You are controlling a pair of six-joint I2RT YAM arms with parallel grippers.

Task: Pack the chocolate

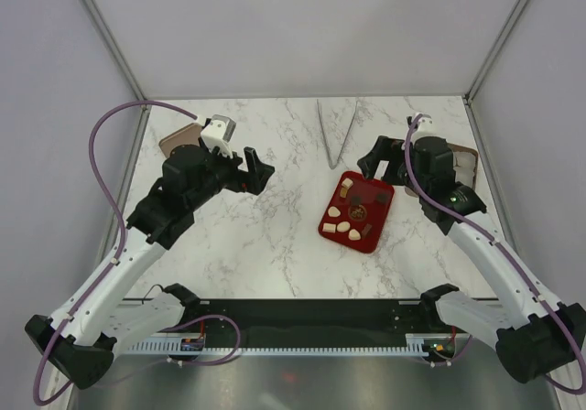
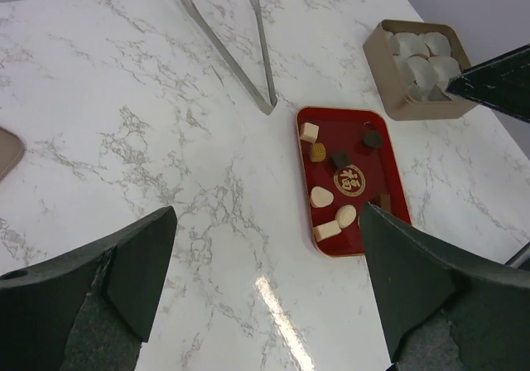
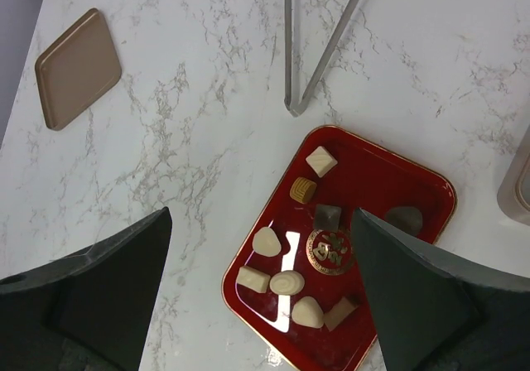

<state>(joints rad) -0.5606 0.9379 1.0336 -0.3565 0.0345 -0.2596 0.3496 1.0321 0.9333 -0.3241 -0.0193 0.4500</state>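
The chocolate (image 3: 287, 282) was found as small loose pieces on the red tray (image 3: 389, 180), lower centre of the right wrist view. It was judged light, rigid, smooth and easily marred, best pinched across opposite sides, one piece at a time. The left gripper (image 2: 265, 222) and right gripper (image 3: 261, 218) were both spread wide, nothing gripped.

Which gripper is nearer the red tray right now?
Right. The right gripper hovers beside the far edge of the red tray; the left gripper is well off to its left, over the marble.
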